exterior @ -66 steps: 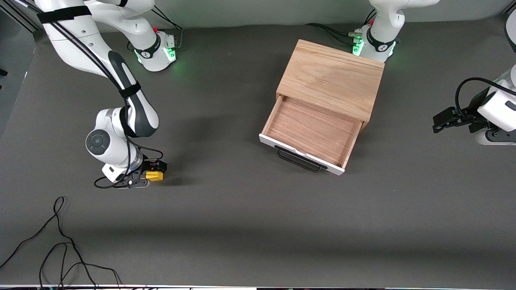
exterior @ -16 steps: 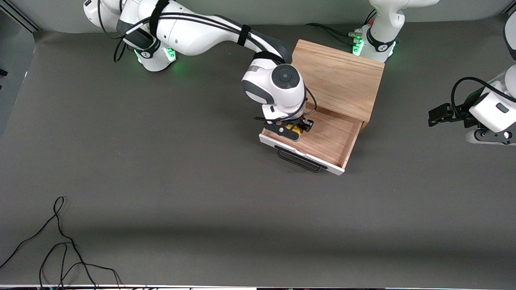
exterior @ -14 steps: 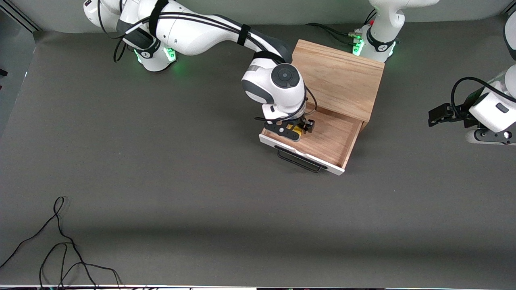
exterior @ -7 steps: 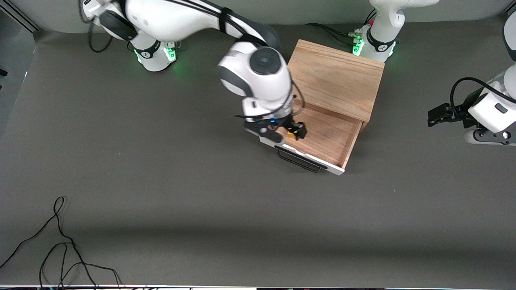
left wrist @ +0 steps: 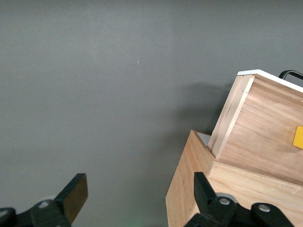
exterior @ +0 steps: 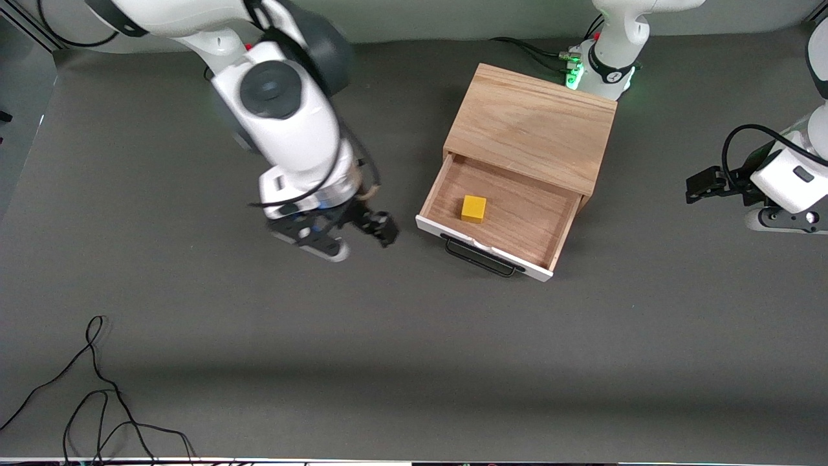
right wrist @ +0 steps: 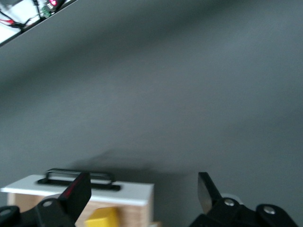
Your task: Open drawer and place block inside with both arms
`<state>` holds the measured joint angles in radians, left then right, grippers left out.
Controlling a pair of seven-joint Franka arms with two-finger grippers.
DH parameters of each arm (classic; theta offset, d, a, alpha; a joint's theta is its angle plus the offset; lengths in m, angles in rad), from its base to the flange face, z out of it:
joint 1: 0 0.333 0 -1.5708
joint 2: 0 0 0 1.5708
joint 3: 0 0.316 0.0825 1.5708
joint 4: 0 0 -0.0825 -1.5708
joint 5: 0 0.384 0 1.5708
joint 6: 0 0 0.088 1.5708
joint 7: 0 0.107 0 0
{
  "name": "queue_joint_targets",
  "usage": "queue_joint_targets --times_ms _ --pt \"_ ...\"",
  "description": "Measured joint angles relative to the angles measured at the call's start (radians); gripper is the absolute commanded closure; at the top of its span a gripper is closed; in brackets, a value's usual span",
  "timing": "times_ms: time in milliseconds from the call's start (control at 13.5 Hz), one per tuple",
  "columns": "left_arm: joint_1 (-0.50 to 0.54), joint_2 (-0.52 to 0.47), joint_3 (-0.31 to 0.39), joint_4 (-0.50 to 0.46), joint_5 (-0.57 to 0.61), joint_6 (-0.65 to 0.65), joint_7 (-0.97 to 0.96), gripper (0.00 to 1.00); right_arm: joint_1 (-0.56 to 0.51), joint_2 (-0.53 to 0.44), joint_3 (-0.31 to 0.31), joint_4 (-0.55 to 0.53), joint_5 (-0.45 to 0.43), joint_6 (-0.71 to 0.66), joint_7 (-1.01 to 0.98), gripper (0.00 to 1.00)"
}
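The drawer point(exterior: 501, 210) is pulled out of the light oak box point(exterior: 532, 127), its white front and black wire handle point(exterior: 482, 259) facing the front camera. The yellow block point(exterior: 473, 208) lies on the drawer floor toward the right arm's end; it also shows in the left wrist view point(left wrist: 298, 137) and the right wrist view point(right wrist: 100, 218). My right gripper point(exterior: 354, 237) is open and empty, in the air over the bare table beside the drawer. My left gripper point(exterior: 705, 184) is open and empty, waiting at the left arm's end of the table.
The table is covered by a dark grey mat point(exterior: 388, 336). A loose black cable point(exterior: 90, 388) lies near the front edge at the right arm's end. The arm bases with green lights point(exterior: 576, 74) stand along the back edge.
My right gripper has let go of the block, which now lies in the drawer. The right arm has lifted and swung away from the drawer toward its own end. The left arm has not moved.
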<state>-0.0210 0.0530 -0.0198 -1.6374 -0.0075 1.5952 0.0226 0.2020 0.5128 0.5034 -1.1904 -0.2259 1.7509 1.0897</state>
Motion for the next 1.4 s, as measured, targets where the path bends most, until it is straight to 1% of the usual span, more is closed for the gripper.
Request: queue_joint_targets --times_ms 222,296,443,591,665,813,961,1034,1404 --pt "0.000 0.000 0.000 0.000 0.000 0.000 0.000 0.00 -0.147 -0.097 -0.012 -0.078 0.081 -0.016 -0.180 0.00" --pt "0.000 0.000 0.000 0.000 0.000 0.000 0.000 0.00 -0.176 -0.137 -0.053 -0.108 0.118 -0.024 -0.258 0.00" --pt "0.000 0.000 0.000 0.001 0.000 0.000 0.000 0.00 -0.187 -0.227 -0.200 -0.181 0.205 -0.027 -0.431 0.00" --pt "0.000 0.000 0.000 0.004 0.000 0.000 0.000 0.00 -0.190 -0.318 -0.336 -0.274 0.238 -0.028 -0.565 0.00" --pt "0.000 -0.001 0.000 0.005 0.001 -0.003 0.000 0.00 -0.192 -0.358 -0.389 -0.320 0.242 -0.028 -0.619 0.00" --pt "0.000 -0.001 0.001 0.011 0.001 -0.017 0.000 0.00 -0.193 -0.422 -0.460 -0.406 0.245 -0.030 -0.694 0.00" --pt "0.001 -0.002 0.002 0.013 0.002 -0.019 0.000 0.00 -0.193 -0.466 -0.504 -0.482 0.246 -0.026 -0.765 0.00" --pt "0.001 -0.002 0.002 0.013 0.002 -0.019 0.000 0.00 -0.193 -0.475 -0.513 -0.502 0.246 -0.023 -0.794 0.00" --pt "0.001 -0.002 0.002 0.014 0.003 -0.021 0.000 0.00 -0.188 -0.472 -0.514 -0.517 0.246 -0.004 -0.861 0.00"
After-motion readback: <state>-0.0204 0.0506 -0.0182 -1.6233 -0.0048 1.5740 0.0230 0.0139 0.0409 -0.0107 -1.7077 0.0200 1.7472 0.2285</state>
